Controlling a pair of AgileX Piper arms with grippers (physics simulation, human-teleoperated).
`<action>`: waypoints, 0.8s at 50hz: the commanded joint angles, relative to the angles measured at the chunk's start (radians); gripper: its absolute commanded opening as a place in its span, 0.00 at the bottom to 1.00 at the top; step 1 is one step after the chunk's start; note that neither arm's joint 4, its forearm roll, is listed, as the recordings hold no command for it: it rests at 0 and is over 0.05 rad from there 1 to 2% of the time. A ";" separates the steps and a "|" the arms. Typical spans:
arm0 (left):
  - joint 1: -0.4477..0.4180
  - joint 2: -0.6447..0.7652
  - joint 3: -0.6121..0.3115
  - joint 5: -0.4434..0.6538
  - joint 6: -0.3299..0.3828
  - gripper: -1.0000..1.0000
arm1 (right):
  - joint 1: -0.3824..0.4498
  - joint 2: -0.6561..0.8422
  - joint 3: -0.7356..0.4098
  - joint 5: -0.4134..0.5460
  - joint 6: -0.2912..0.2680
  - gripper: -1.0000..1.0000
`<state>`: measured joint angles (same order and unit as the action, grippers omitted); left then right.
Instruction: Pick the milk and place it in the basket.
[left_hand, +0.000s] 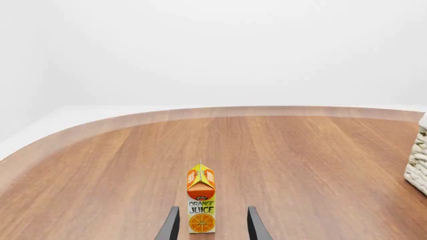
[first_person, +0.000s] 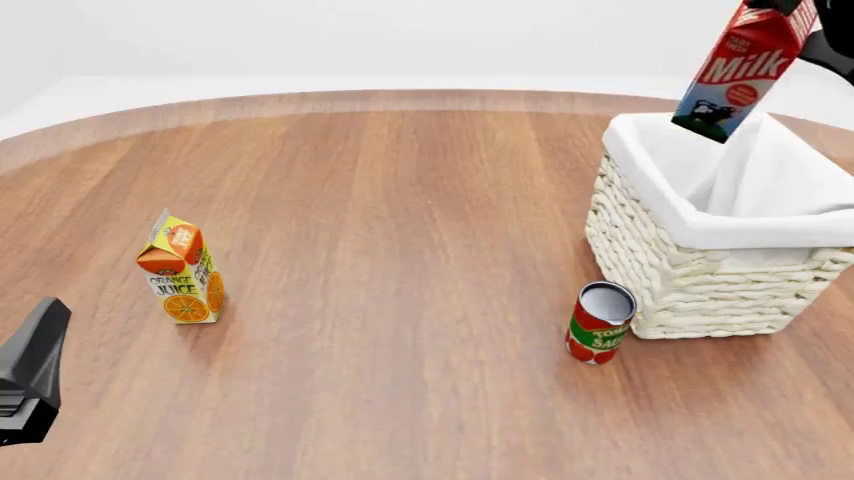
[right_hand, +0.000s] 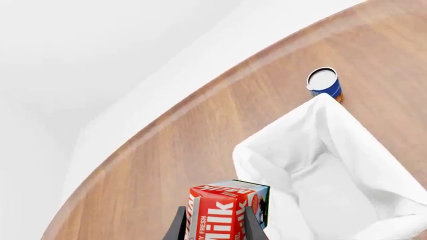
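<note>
Left wrist view: the left end effector (left_hand: 212, 227) shows two dark fingers set wide apart, holding nothing; the orange juice carton (left_hand: 201, 200) stands upright on the desk (left_hand: 280, 160) just ahead of the gap between the fingers, not touched by either; a strip of the basket (left_hand: 417, 167) shows at the frame edge, well apart from the carton.

Front view: the milk (first_person: 738, 72) hangs tilted in the air above the far part of the basket (first_person: 694, 285), its red top uppermost and gripped by the right end effector (first_person: 787, 8) at the frame's upper corner; its lower end is over the white cloth liner (first_person: 767, 190), clear of the rim; the basket sits toward the desk's right edge; the tomato can (first_person: 599, 322) stands upright just beside the basket's near left corner; the orange juice carton (first_person: 179, 270) stands well apart, toward the desk's left edge; the left end effector (first_person: 30, 372) sits low near the near left corner.

Right wrist view: the right end effector (right_hand: 213, 227) holds the milk (right_hand: 223, 210), fingers wide apart on opposite sides of the red top; the liner (right_hand: 333, 165) lies open below; a blue can (right_hand: 325, 83) stands on the desk (right_hand: 200, 130) beyond the basket's far corner.
</note>
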<state>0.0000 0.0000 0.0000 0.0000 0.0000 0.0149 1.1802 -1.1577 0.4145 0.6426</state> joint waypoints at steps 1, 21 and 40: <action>0.000 0.000 0.000 0.000 0.000 1.00 | -0.047 -0.009 0.012 -0.025 0.003 0.00; 0.000 0.000 0.000 0.000 0.000 1.00 | -0.094 -0.008 0.025 -0.033 -0.003 0.00; 0.000 0.000 0.000 0.000 0.000 1.00 | -0.120 0.048 -0.012 -0.038 -0.025 0.00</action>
<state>0.0000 0.0000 0.0000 0.0000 0.0000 -0.0926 1.2119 -1.1286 0.3849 0.6156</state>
